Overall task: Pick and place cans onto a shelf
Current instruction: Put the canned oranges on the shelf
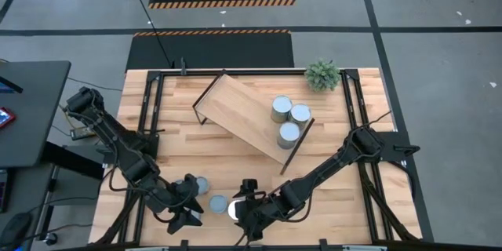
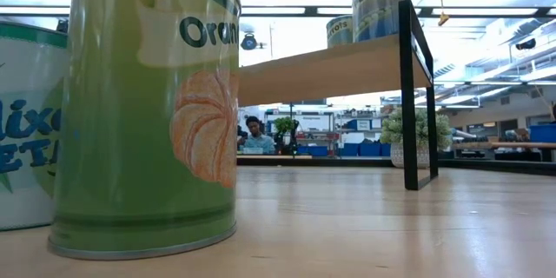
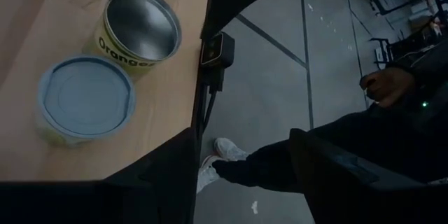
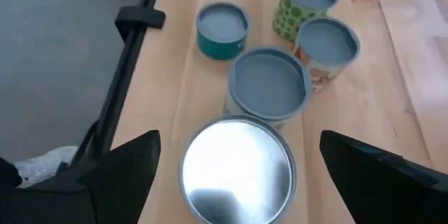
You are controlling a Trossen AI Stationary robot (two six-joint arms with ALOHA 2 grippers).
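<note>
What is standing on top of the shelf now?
Three cans stand together on the shelf, at its end nearer the right arm. The rest of the board is bare. The tabletop beneath it is clear.

Three cans (image 1: 289,119) on one shelf (image 1: 235,110). Five more on the single tabletop (image 1: 188,141): four with blue-grey tops, one with a bright silvery top. One small potted plant (image 1: 322,74).

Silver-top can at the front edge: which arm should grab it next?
Right, probably. The right gripper is open with the silver-top can centred between its fingers. The left gripper sits beside the blue-top cans, and its wrist view looks partly off the table.
</note>
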